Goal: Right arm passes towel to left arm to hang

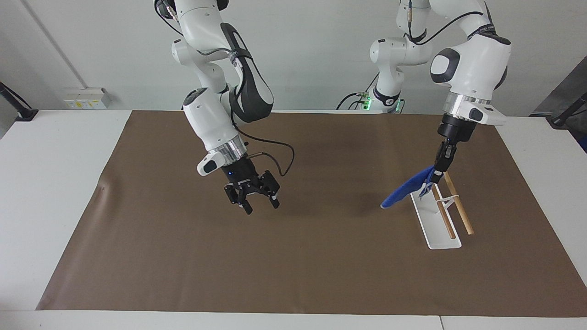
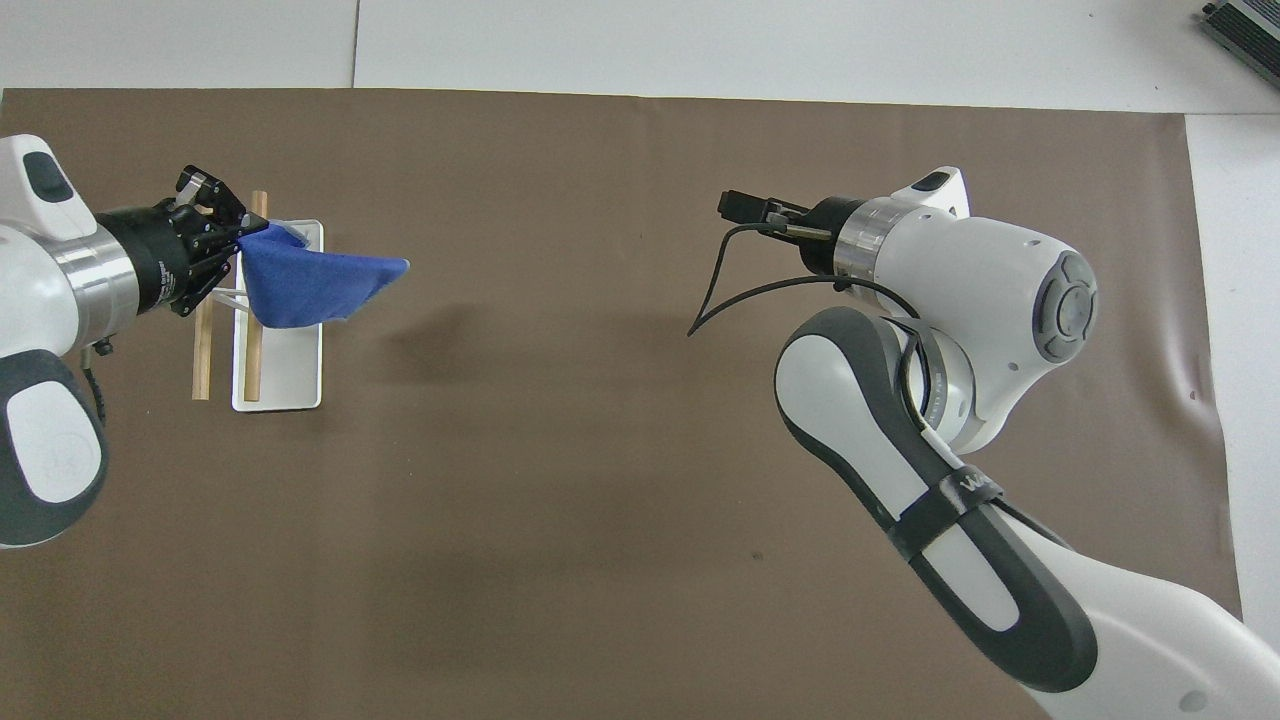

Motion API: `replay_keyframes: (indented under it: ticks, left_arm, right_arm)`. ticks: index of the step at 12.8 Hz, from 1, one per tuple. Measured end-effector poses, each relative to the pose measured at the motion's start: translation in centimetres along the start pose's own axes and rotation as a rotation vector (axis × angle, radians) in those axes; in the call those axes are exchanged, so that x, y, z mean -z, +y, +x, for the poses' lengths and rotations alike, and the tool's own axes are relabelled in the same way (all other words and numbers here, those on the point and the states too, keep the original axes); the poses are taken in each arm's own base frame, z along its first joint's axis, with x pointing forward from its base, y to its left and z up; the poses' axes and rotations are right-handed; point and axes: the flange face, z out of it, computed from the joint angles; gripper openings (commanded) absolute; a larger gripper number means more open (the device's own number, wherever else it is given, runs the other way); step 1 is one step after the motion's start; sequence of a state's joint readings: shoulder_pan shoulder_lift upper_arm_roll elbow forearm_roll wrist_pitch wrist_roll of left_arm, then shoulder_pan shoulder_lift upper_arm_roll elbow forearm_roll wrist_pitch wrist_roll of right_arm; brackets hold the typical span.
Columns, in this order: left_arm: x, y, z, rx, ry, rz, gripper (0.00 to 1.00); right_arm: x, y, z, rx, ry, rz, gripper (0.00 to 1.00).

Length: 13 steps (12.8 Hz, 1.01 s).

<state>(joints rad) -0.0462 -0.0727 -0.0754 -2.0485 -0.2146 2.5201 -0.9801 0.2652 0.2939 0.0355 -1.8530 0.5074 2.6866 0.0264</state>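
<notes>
At the right of the facing view, the white jointed left arm (image 1: 470,68) reaches down from the top of the frame. Its black two-finger left gripper (image 1: 439,173) is pinched tight on one corner of a small bright blue terry towel (image 1: 406,190). The towel hangs in the air and trails toward the frame's centre, over the upper end of a white rectangular rack base (image 1: 433,220). That base carries two light wooden rods (image 1: 456,199) joined by a thin white wire, and it sits on a large brown paper mat (image 1: 293,256) covering the white table (image 1: 55,183).

Left of centre in the same view, the white jointed right arm (image 1: 213,119), with a thin black cable looping from its wrist, hangs over bare mat. Its black right gripper (image 1: 259,201) points downward with fingers spread wide apart, holding nothing.

Seen from overhead, the towel (image 2: 310,285) lies at upper left, covering part of the rack (image 2: 290,370).
</notes>
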Motion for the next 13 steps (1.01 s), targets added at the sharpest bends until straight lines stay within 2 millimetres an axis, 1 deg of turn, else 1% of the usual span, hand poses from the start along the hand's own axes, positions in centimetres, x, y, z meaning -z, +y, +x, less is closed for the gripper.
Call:
replay_keyframes:
  ticks: [2,5,7,8,10,13]
  left_arm:
    - [0.3,-1.3,2.6,0.013,0.041,0.019,0.00]
    - [0.9,-3.0,5.9,0.040,0.083,0.037,0.00]
    - [1.1,-3.8,7.1,0.039,0.105,0.054,0.00]
    - [1.1,-4.0,7.4,0.031,0.114,0.065,0.00]
    - [1.2,-4.8,8.3,0.012,0.137,0.101,0.00]
    - [1.3,-6.2,9.7,-0.017,0.166,0.167,0.00]
  right_arm:
    - [1.0,2.2,1.4,0.107,-0.053,-0.097,1.00]
    - [3.7,5.5,4.0,0.214,-0.125,-0.242,1.00]
    - [5.3,7.2,4.8,0.220,-0.165,-0.294,1.00]
    - [6.6,7.9,5.1,0.212,-0.191,-0.317,1.00]
    - [10.6,9.0,5.8,0.188,-0.230,-0.360,1.00]
    - [17.6,9.8,5.9,0.137,-0.266,-0.383,1.00]
